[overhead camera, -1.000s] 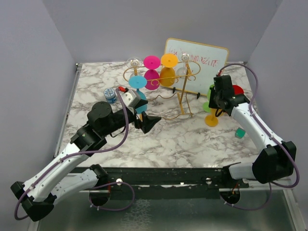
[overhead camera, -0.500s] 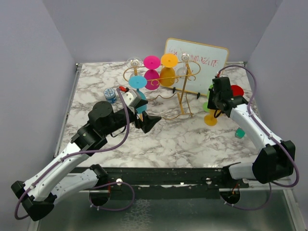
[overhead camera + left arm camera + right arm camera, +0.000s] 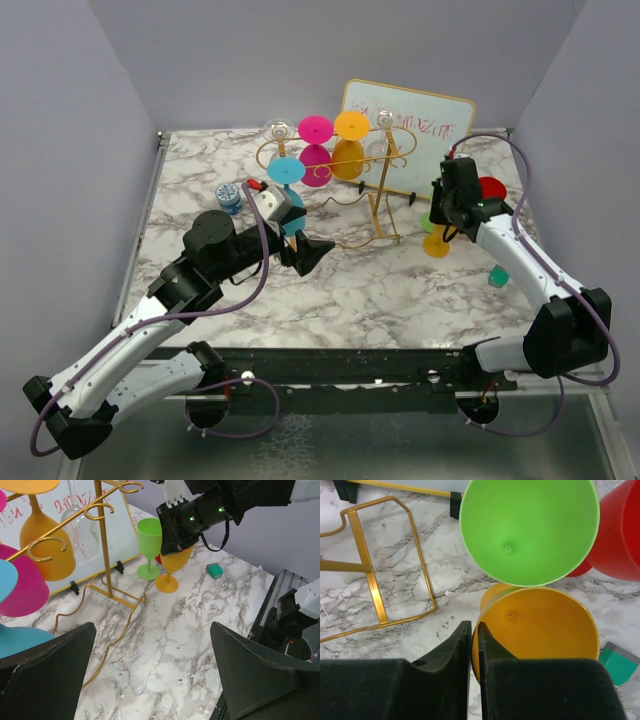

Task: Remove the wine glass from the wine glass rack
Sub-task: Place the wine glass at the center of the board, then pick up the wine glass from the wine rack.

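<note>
We record the orange wine glass [image 3: 545, 630] upright on the marble table [image 3: 380, 290], off the wine glass rack [image 3: 378, 200] and just beside a green glass [image 3: 530, 530]. The jaws of the right gripper [image 3: 474, 630] sit nearly together astride its rim, and we cannot tell whether they pinch it. Our left gripper [image 3: 152, 630] gapes wide, holding nothing.

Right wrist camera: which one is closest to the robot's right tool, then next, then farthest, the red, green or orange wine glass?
From the right tool:
1. orange wine glass, right at the tool's tips, lower middle.
2. green wine glass, just beyond the orange one, top middle.
3. red wine glass, off at the top right edge.
</note>
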### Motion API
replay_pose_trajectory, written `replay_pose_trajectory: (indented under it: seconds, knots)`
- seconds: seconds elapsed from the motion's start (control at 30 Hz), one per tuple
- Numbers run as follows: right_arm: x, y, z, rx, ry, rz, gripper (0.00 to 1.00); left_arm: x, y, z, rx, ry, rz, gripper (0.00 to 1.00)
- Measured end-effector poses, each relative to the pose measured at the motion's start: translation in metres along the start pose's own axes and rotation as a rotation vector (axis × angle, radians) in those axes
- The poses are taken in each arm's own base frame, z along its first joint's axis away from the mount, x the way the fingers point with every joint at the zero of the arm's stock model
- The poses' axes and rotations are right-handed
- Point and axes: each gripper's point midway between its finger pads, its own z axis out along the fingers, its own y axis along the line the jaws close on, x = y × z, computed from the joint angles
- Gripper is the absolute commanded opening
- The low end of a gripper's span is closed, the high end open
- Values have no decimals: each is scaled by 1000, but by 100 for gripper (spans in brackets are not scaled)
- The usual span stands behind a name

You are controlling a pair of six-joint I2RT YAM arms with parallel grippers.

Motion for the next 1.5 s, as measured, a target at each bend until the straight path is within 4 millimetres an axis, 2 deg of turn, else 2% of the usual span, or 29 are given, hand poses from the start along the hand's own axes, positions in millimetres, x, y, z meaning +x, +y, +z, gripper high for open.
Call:
replay_pose_trajectory:
  seconds: [0.13, 0.33, 0.5, 0.7, 0.87, 0.97, 1.07, 1.17, 1.3, 1.5]
  knots:
    - [-4, 1, -1, -6, -7, -1, 38, 0, 0, 0, -2, 0, 0, 99]
    - [-13, 3, -7, -15, -19, -5, 49, 0, 0, 0, -2, 0, 0, 99]
    - [-35, 5, -26, -32, -68, 3, 51, -5, 0, -1, -3, -9, 1, 99]
    - [-52, 6, -67, -93, -153, 25, 51, -7, 5, -2, -32, -15, 2, 98]
    - [-63, 21, -99, -222, -212, 56, 51, -14, 13, -5, -86, -33, 7, 97]
    - [-64, 40, -116, -351, -229, 82, 52, -29, 16, -10, -113, -41, 15, 99]
    - [-63, 62, -129, -490, -227, 104, 53, -52, 18, -14, -144, -61, 19, 99]
    - [-56, 79, -136, -600, -201, 117, 53, -73, 19, -20, -167, -86, 16, 99]
    - [-45, 94, -141, -695, -153, 128, 54, -81, 24, -27, -217, -84, -3, 99]
    - [-42, 97, -148, -731, -142, 137, 54, -86, 43, -29, -350, -41, -77, 92]
